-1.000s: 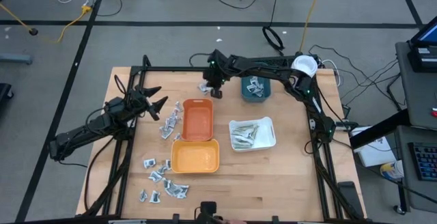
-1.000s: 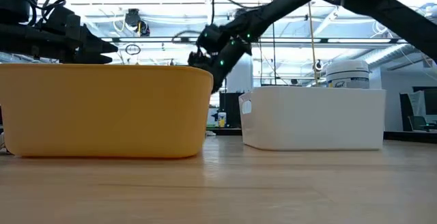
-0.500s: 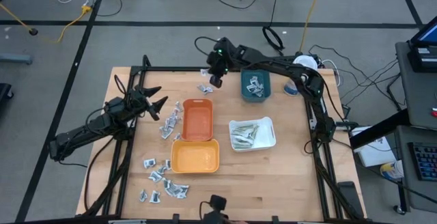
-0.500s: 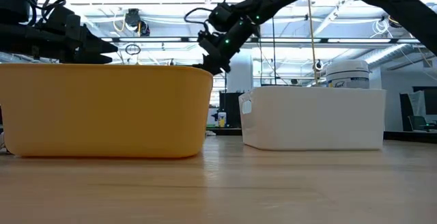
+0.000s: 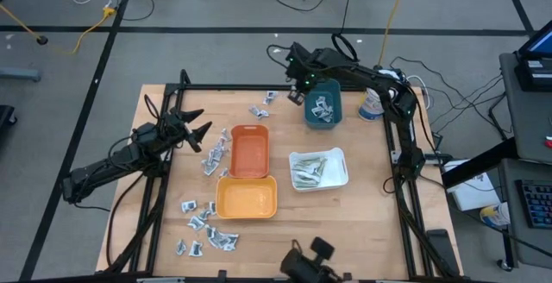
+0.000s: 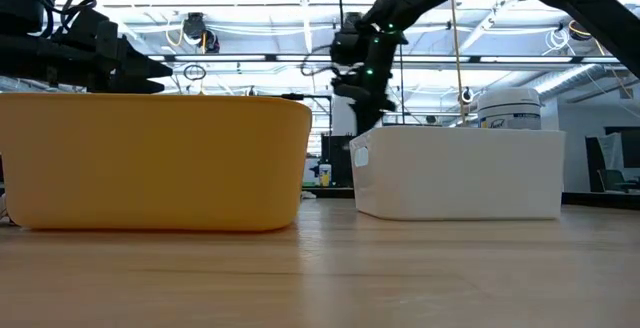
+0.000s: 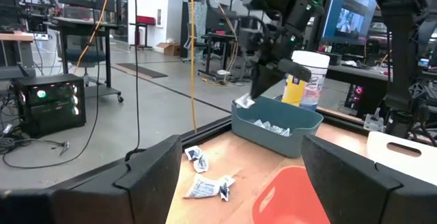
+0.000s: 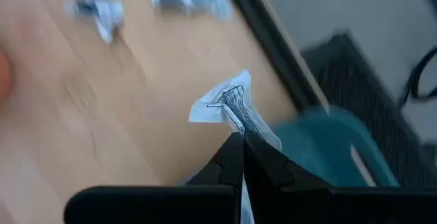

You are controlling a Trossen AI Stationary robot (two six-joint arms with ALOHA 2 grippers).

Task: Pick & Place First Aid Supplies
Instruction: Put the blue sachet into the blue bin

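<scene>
My right gripper (image 5: pixel 296 97) is shut on one silvery-white sachet (image 8: pixel 228 105) with blue marks. It hangs above the table at the far left corner of the teal tray (image 5: pixel 323 110), which holds more sachets. Other first aid supplies lie flat on the wood: two sachets (image 5: pixel 260 110) left of the teal tray, a cluster (image 5: pixel 213 155) beside the orange tray (image 5: pixel 248 152), and several (image 5: pixel 203 226) near the front left. Slim pale strips fill the white tray (image 5: pixel 318 168). My left gripper (image 5: pixel 197 124) waits open and level at the table's left side, touching nothing. My right gripper pinches the sachet by one end (image 8: pixel 240 130) between its two fingertips (image 8: pixel 232 150). The fingers slant steeply down from above. The sachet sticks out beyond the tips, crumpled, lifted clear of the table (image 7: pixel 244 102).
A yellow-orange tray (image 5: pixel 247 198) stands in front of the orange one. A white tub (image 5: pixel 371 105) with a blue label stands right of the teal tray. A black frame rail (image 5: pixel 233 87) runs along the table's far edge. Bare wood lies at the front right.
My right gripper, shut on the sachet, has risen from beside the two loose sachets and gone toward the table's right edge, up to the teal tray's far left corner. Its wrist has rolled and tipped steeper. The sachet went along, clear of the table.
</scene>
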